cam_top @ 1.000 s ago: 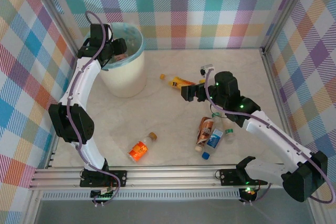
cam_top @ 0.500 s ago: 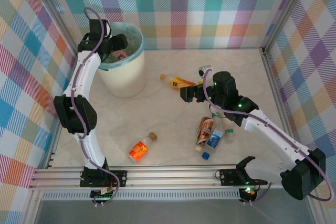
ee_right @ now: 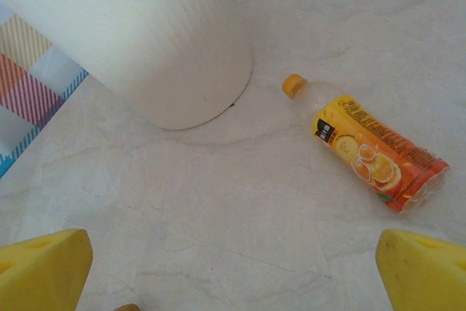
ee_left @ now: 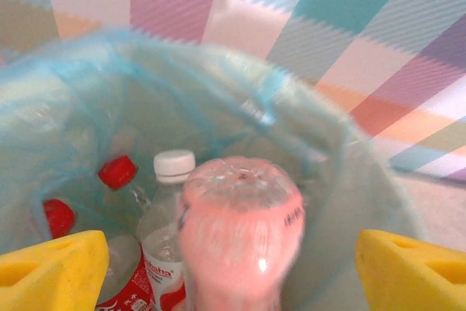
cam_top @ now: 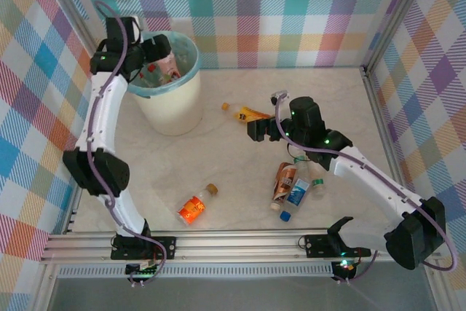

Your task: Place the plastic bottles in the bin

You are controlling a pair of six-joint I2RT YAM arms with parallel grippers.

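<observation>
Hazard 1: the pink bottle (ee_left: 240,231) hangs cap-first between the left gripper's (cam_top: 155,52) yellow pads (ee_left: 51,267), just above the bottles already lying inside the bin (cam_top: 175,111). It is blurred and touches neither pad, so it is judged to be dropping free. It may lodge upside down on the white-capped bottle (ee_left: 173,167) beneath it, or lean on the teal bag (ee_left: 145,100). A pad catching that bag on the way out would drag the liner or tip the bin.

Hazard 2: the orange juice bottle (ee_right: 371,152) lies on the table (ee_right: 233,209) just beside the bin wall, off toward one pad of the right gripper (ee_right: 233,274), not centred between them. Closing on this line would miss it or nudge it, and a round bottle is likely to roll. A reach carried too far would strike the bin.

Pose, left arm: raised high beside the bin, wrist bent over the rim, gripper directly above the bin mouth with jaws wide apart and gripping nothing.

Pose, right arm: stretched low across the table toward the bin, gripper fully spread and empty, short of the juice bottle.

Remaining work: a cluster of bottles (cam_top: 293,183) and one orange bottle (cam_top: 195,207) lie well apart from the bin
</observation>
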